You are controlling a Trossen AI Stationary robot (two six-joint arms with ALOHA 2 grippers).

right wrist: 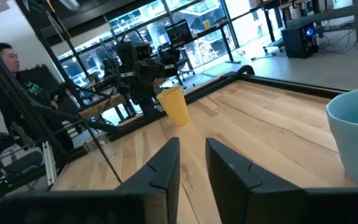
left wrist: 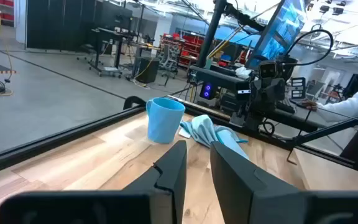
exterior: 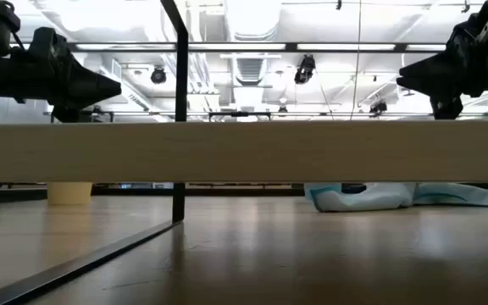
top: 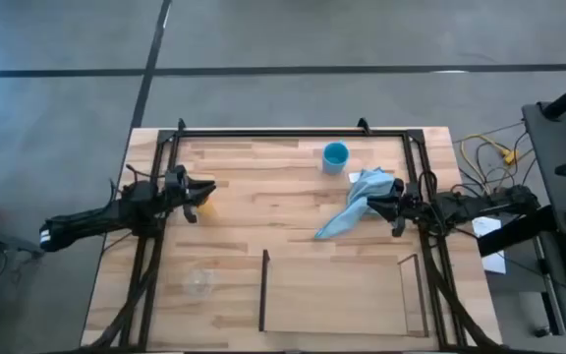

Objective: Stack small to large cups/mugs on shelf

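Note:
The light blue mug (top: 335,157) stands upright at the far middle of the table; it also shows in the left wrist view (left wrist: 165,120) and the right wrist view (right wrist: 356,134). The yellow-orange cup (right wrist: 176,106) stands upright just under my left gripper (top: 210,187), partly hidden from above (top: 204,206). The clear cup (top: 198,282) stands near the front left. The light wooden shelf (top: 263,290) on thin dark legs sits at the front middle. My left gripper is part open and empty above the table. My right gripper (top: 373,205) is part open and empty beside the light blue cloth (top: 355,208).
The large black frame (top: 293,131) runs around the tabletop. The light blue cloth lies crumpled between the mug and my right gripper (left wrist: 210,132). Cables and equipment lie off the table's right edge (top: 489,152). A person sits beyond the table's left side (right wrist: 5,59).

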